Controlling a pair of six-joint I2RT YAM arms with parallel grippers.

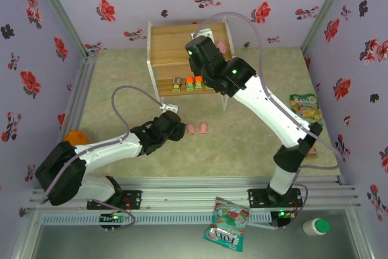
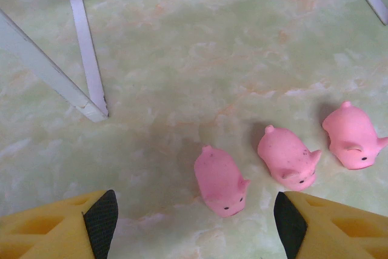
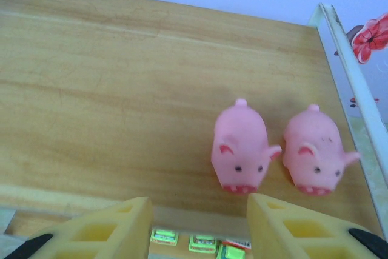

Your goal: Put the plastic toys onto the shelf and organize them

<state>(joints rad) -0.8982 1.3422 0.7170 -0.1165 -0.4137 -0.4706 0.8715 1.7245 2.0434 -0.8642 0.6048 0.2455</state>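
Seeing left claw open and empty, low over the desk, yellow fingers either side of the leftmost desk pig without touching it. Got two more pink pigs in the same row to its right, middle desk pig and right desk pig, all three upright, close together, snouts toward the claw. Spotting white shelf legs just far-left of that row. Locating the shelf at far centre of the desk, near the far wall. Seeing right claw open too, nothing gripped, hovering at the near edge of the top board. Counting two pink pigs on that board's right end, side by side, upright, snouts toward the near edge: left shelf pig just far of the claw gap, right shelf pig beside the white side rail. Got a row of blocky green-based pieces on the lower tier, two topped orange, right end of row hidden under the right arm. Also noting right snack bag at the desk's right side and near snack bag on the near rails; can't tell what the orange object at left is.
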